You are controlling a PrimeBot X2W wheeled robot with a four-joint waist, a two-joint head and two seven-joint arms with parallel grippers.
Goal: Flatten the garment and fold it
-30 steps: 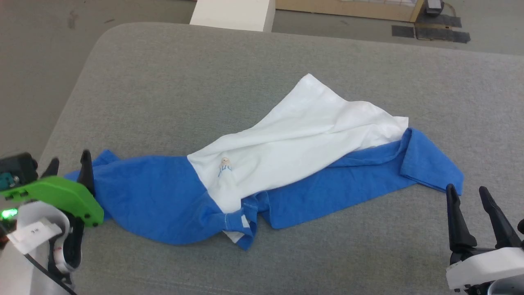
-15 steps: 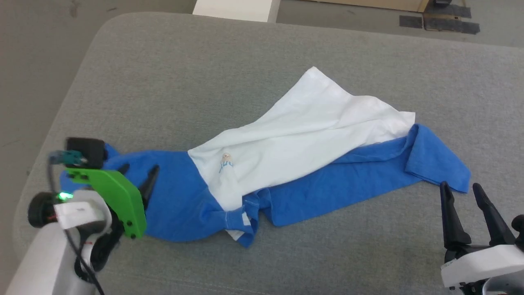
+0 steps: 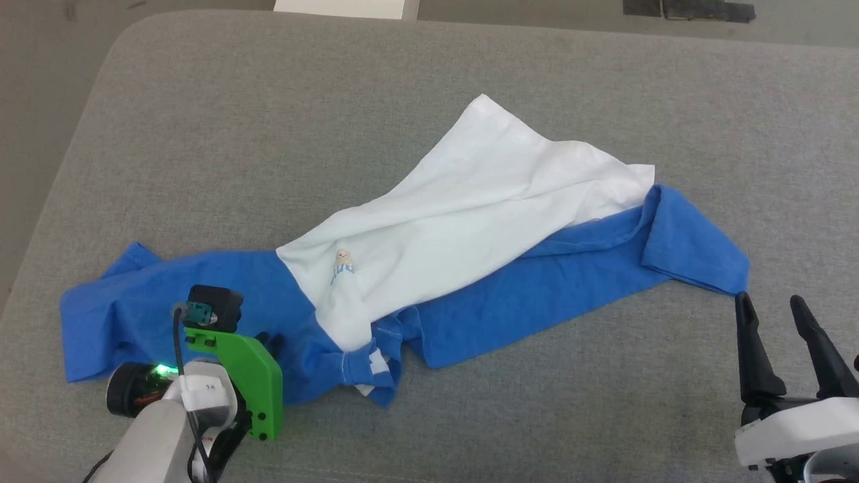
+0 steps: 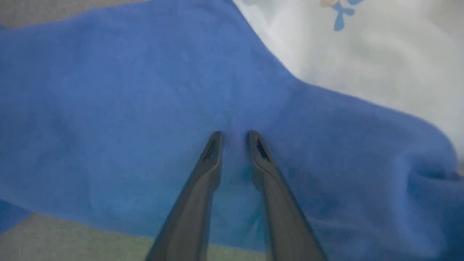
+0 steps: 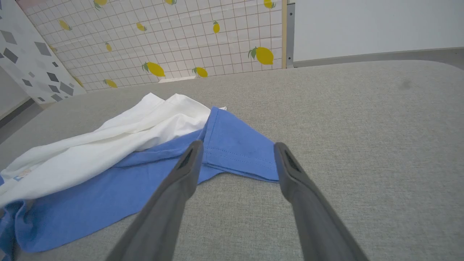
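Now, flattening is the step in hand: the garment (image 3: 470,221) lies crumpled in a long heap across the grey table (image 3: 201,121), blue end at the near left, white body reaching far, no fold begun. Left gripper (image 4: 235,137) is planted on the blue cloth at the near left, jaws narrow with a ridge of blue between the tips; whether they truly pinch it, I can't tell. Right gripper (image 3: 767,302) hovers released at the near right, the blue sleeve (image 3: 691,251) just beyond its tips, not touching. Next, I'd judge, both need a firm hold, then a pull apart to spread it.
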